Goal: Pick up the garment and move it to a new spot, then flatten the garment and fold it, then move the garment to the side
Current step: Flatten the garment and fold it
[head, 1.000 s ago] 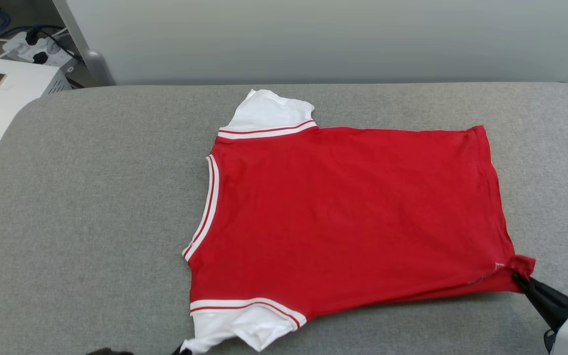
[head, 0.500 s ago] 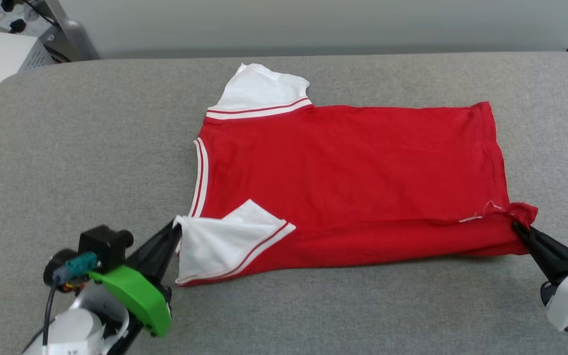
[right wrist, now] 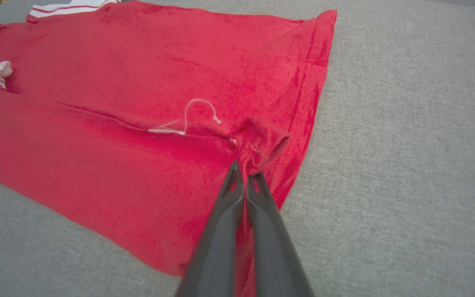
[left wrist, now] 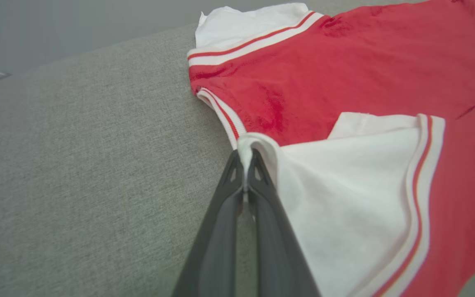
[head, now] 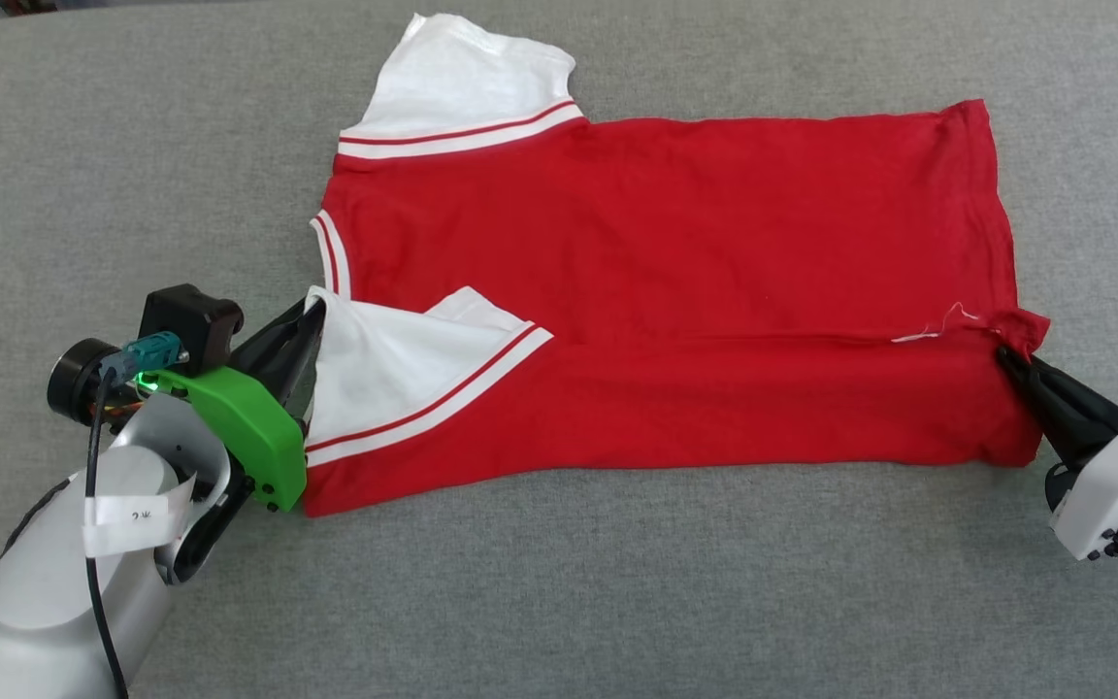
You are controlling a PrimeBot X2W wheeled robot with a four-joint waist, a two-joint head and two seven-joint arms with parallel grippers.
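Jersey T-shirt (head: 675, 252): red, near edge folded over.
Left gripper (head: 312, 311): clamped on white sleeve (head: 394, 364).
Right gripper (head: 1004, 355): clamped on hem corner (head: 1027, 326).

Bare grey surface (head: 617, 582) near, left and right of garment (head: 675, 252), blocked only by left gripper (head: 314, 313) and right gripper (head: 1003, 355) at its corners.

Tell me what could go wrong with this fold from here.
1. The left jaws pinch only the tip of the white sleeve; it may slip out mid-fold.
2. The right jaws hold a small bunched hem corner of the garment beside a loose thread; a hard pull might snag it.
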